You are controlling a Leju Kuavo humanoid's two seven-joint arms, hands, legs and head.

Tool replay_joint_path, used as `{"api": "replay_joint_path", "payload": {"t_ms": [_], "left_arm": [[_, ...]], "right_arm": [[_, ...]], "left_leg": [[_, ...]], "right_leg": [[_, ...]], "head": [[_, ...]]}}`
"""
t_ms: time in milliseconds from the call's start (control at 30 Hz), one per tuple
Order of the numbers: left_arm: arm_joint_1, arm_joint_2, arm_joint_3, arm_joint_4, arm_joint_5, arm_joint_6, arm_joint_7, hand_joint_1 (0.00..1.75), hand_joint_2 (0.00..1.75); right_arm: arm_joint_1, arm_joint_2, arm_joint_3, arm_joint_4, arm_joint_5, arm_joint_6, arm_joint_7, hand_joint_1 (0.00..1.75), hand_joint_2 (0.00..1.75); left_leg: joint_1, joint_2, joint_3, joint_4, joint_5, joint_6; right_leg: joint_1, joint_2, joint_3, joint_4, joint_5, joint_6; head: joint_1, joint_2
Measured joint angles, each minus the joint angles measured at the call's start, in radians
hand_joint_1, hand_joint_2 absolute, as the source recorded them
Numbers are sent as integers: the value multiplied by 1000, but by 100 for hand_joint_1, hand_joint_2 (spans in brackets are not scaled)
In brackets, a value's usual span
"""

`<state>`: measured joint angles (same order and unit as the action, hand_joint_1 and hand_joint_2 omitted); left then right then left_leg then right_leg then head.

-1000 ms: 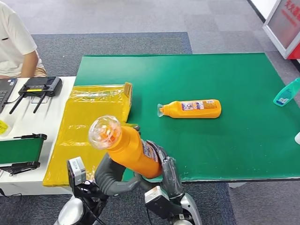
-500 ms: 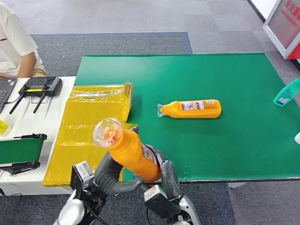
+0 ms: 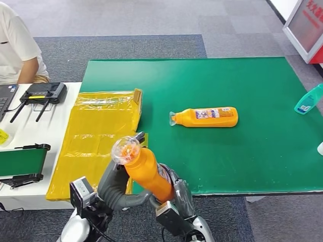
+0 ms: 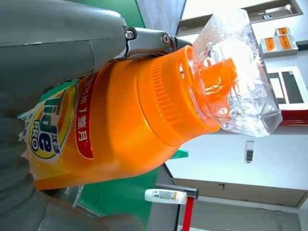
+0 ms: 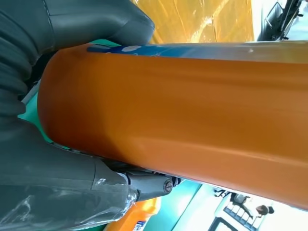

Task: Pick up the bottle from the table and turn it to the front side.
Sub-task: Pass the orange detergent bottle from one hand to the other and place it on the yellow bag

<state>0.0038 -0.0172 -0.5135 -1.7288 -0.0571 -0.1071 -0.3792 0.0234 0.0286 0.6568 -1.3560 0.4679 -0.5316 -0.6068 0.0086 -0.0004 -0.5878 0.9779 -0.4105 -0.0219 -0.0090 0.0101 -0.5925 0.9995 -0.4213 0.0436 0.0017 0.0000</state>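
An orange detergent bottle [image 3: 146, 171] with a clear cap [image 3: 124, 149] is held up off the table, near its front edge, between both hands, tilted with the cap up and to the left. My left hand [image 3: 114, 184] grips its upper body from the left, and my right hand [image 3: 180, 194] grips its base end. The left wrist view shows the bottle's front label [image 4: 51, 130] and the cap [image 4: 236, 72] beyond my left hand [image 4: 54, 33]. In the right wrist view my right hand [image 5: 54, 183] wraps the bottle's plain orange side [image 5: 181, 110]. A second orange bottle [image 3: 205, 117] lies flat on the green table [image 3: 247, 85].
A yellow plastic bag [image 3: 99, 126] lies on the table's left end. A teal bottle [image 3: 308, 99] lies at the right edge. A black controller [image 3: 42, 92] sits on the white side table [image 3: 49, 131], with a person [image 3: 15, 45] seated behind it.
The held bottle has swung more upright, its cap moving right and slightly down. Both hands have shifted with it and keep their grip.
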Motion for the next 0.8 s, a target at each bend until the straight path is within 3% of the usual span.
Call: {"api": "replay_joint_path", "payload": {"t_ms": [33,633,767,800], "left_arm": [[1,0,0,0,0,0,0,175,175],[25,-21,27,1,78,3,15,175,175],[32,-25,30,1,79,7,10,175,175],[37,-27,32,1,77,13,6,175,175]], "right_arm": [[-1,0,1,1,-1,-1,0,175,175],[1,-4,4,-6,-1,-2,15,171,175],[3,-5,4,-11,-1,-1,17,0,175],[4,-6,4,-13,-2,0,20,0,175]], "left_leg": [[0,0,0,0,0,0],[0,0,0,0,0,0],[0,0,0,0,0,0],[0,0,0,0,0,0]], "right_leg": [[0,0,0,0,0,0],[0,0,0,0,0,0],[0,0,0,0,0,0],[0,0,0,0,0,0]], "head": [[0,0],[0,0],[0,0],[0,0]]}}
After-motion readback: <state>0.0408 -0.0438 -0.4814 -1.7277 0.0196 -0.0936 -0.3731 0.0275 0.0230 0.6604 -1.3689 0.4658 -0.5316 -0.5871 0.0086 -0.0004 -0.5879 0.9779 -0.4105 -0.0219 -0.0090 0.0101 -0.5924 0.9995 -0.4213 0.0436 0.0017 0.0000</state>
